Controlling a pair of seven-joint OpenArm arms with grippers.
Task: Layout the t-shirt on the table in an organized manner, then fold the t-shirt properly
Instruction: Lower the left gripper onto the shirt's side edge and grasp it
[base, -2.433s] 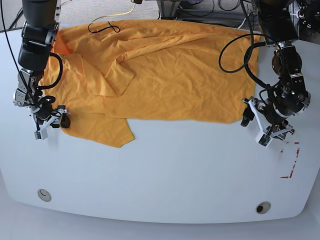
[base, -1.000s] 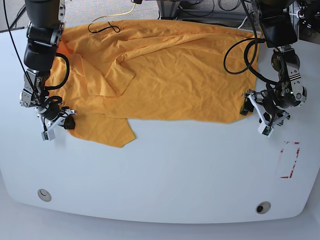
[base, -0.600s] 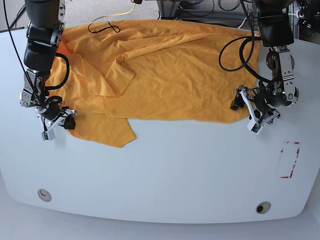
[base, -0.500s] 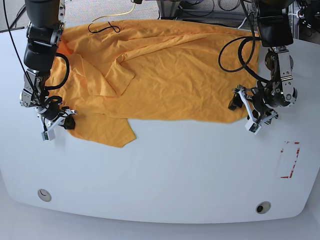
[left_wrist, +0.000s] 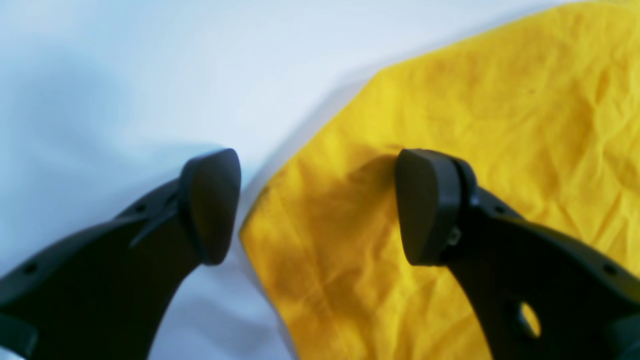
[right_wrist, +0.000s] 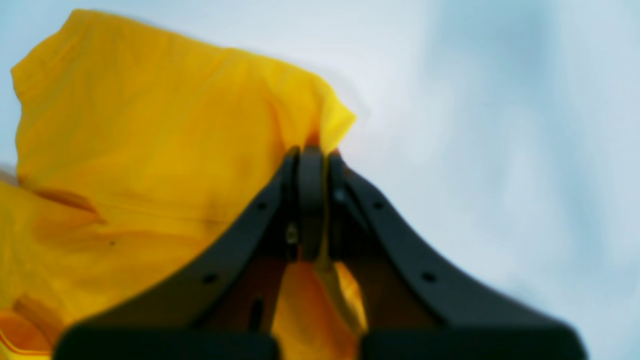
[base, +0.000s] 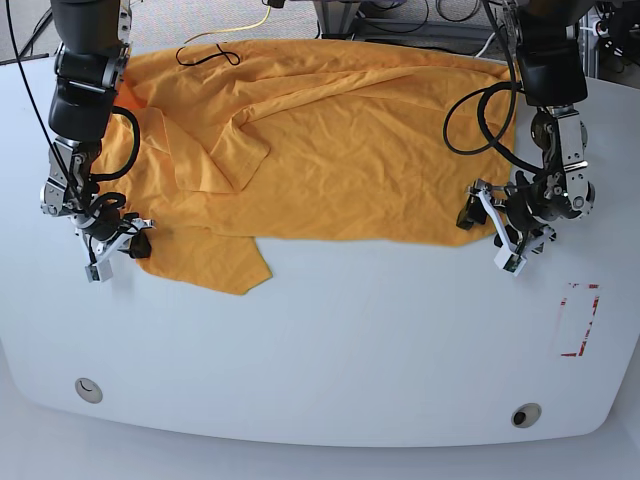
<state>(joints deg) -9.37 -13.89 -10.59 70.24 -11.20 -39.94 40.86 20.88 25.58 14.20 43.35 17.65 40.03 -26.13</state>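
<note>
The orange-yellow t-shirt (base: 330, 150) lies spread and wrinkled across the far half of the white table (base: 350, 340), with one flap folded over at the left. My left gripper (base: 487, 238) is open at the shirt's near right corner. In the left wrist view the left gripper (left_wrist: 317, 205) straddles the corner's edge, with one finger over the cloth (left_wrist: 500, 100) and one over bare table (left_wrist: 150, 60). My right gripper (base: 128, 245) is at the shirt's left edge. In the right wrist view the right gripper (right_wrist: 312, 155) is shut on a fold of the shirt (right_wrist: 150, 125).
A red-tape rectangle outline (base: 578, 320) marks the table's near right. Two round grommets (base: 89, 389) (base: 526, 414) sit near the front edge. A black cable (base: 210, 55) lies on the shirt's far left edge. Arm cables hang above the shirt's right side.
My left gripper has moved left from the bare table by the red tape to the shirt's near right corner. My right gripper has closed on the shirt's left edge.
</note>
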